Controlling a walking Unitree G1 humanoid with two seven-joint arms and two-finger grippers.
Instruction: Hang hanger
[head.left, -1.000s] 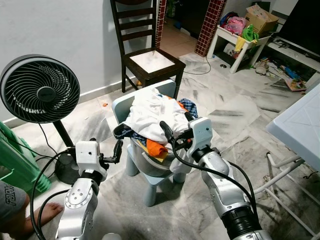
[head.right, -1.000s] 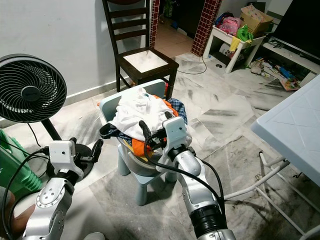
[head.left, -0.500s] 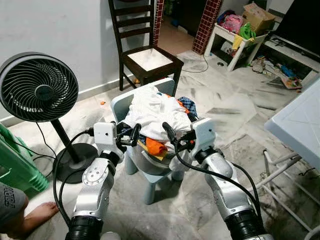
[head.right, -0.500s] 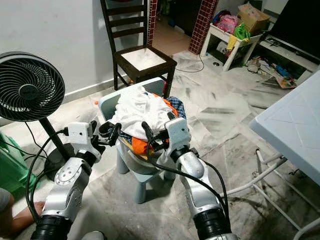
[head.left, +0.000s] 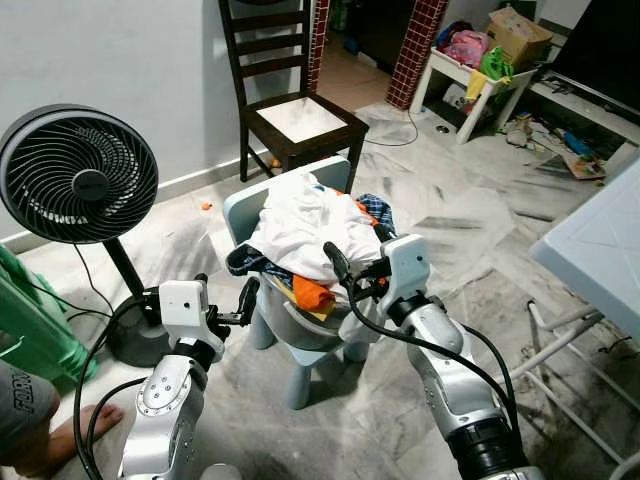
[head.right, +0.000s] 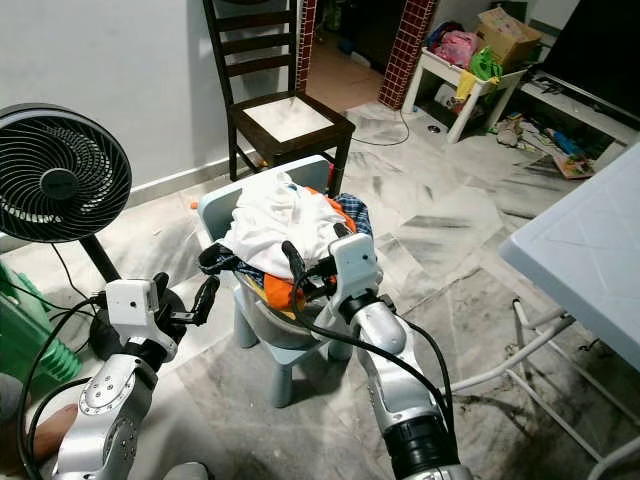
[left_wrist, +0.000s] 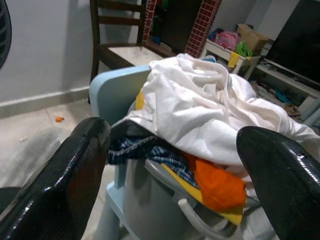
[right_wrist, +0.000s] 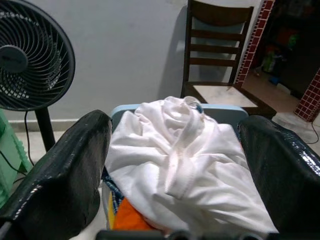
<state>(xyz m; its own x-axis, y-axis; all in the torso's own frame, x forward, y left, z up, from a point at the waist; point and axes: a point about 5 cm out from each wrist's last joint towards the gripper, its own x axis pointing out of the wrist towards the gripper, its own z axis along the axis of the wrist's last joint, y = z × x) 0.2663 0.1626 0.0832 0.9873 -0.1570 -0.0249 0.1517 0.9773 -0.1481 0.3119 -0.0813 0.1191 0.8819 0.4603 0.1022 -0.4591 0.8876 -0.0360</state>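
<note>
- Presently: one small pale-blue chair (head.left: 240, 207) at centre, bearing one heap of laundry (head.left: 310, 225) topped by a white garment. One dark wooden chair (head.left: 290, 110) behind it; one standing fan (head.left: 78, 178) to the robot's left.
- No hanger can be made out; if present, it is hidden in or under the heap. Long axis: cannot tell.
- Right gripper (head.left: 350, 277) hovers just off the near edge of the heap, fingers spread wide, holding nothing. It is the nearer arm.
- Left gripper (head.left: 222, 300) hovers just left of the chair, apart from the cloth, fingers likewise wide and empty.
- Heap lies straight ahead of both.
</note>
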